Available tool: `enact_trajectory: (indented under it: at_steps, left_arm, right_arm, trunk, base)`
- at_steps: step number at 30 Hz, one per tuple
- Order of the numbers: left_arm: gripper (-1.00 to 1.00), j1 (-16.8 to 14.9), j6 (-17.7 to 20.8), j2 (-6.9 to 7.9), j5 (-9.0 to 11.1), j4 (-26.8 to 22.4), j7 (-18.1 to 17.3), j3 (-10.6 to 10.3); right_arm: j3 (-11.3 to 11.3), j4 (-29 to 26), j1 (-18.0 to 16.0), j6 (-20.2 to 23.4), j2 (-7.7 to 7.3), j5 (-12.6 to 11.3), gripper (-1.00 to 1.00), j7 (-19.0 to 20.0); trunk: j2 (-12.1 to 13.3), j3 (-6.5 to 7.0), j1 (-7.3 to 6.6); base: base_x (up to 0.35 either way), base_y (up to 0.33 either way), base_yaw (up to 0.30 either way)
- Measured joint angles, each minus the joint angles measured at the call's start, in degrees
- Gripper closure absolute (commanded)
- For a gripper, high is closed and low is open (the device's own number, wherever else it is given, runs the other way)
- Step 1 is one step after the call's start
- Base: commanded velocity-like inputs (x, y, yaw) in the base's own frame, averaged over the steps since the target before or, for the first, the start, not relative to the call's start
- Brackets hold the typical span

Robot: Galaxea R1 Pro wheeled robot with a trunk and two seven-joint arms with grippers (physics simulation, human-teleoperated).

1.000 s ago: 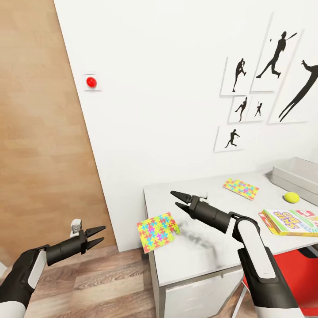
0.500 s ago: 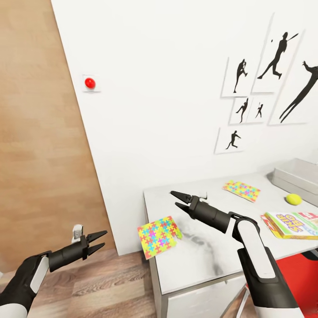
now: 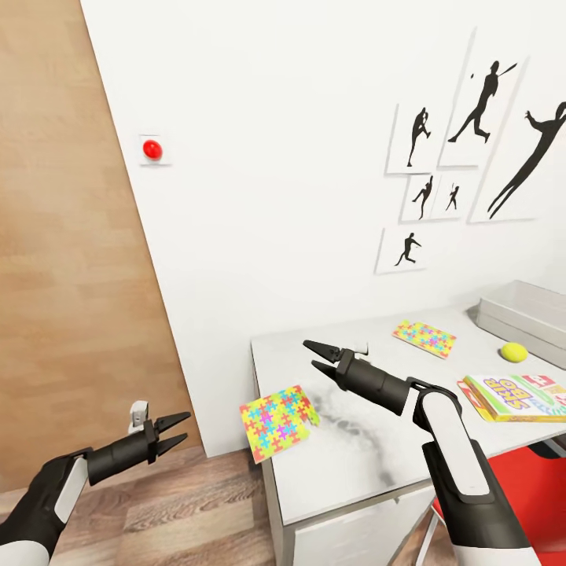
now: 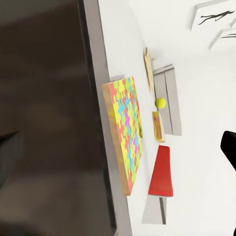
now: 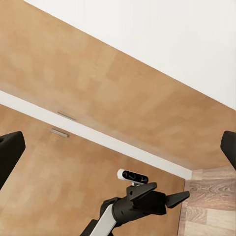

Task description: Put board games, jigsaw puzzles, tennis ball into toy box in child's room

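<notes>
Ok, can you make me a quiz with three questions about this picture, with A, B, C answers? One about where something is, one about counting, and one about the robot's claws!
1. Where is the nearer jigsaw puzzle?
A. Inside the toy box
B. Hanging over the table's left edge
C. On the floor

2. How many jigsaw puzzles can you count?
A. One
B. Two
C. Four

3. What are the robot's claws doing?
A. Both open, holding nothing
B. Right one grips the ball
C. Left one grips a puzzle

Answers:
1. B: part of the puzzle sticks out past the table edge.
2. B: the second puzzle lies farther back, near the toy box.
3. A: the left claw and right claw both have spread fingers with nothing between; the tennis ball sits on the table.
</notes>
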Motion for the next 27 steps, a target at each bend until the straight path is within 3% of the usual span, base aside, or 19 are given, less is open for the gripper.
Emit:
enact_trajectory:
  at_steps: [20, 27]
  left_arm:
    - [-1.0, 0.0, 0.0, -0.1, 0.0, 0.1, 0.0, 0.0]
    - [-1.0, 0.0, 0.0, -0.07, 0.0, 0.2, 0.0, 0.0]
  right_arm:
    - [0.0, 0.0, 0.0, 0.0, 0.0, -0.1, -1.0, 0.0]
    - [-0.1, 0.1, 0.0, 0.0, 0.0, -0.1, -1.0, 0.0]
  trunk:
    - [0.0, 0.0, 0.0]
    - [0.0, 0.0, 0.0]
  base:
    - [0.0, 0.0, -0.004]
    - [0.0, 0.009, -0.165]
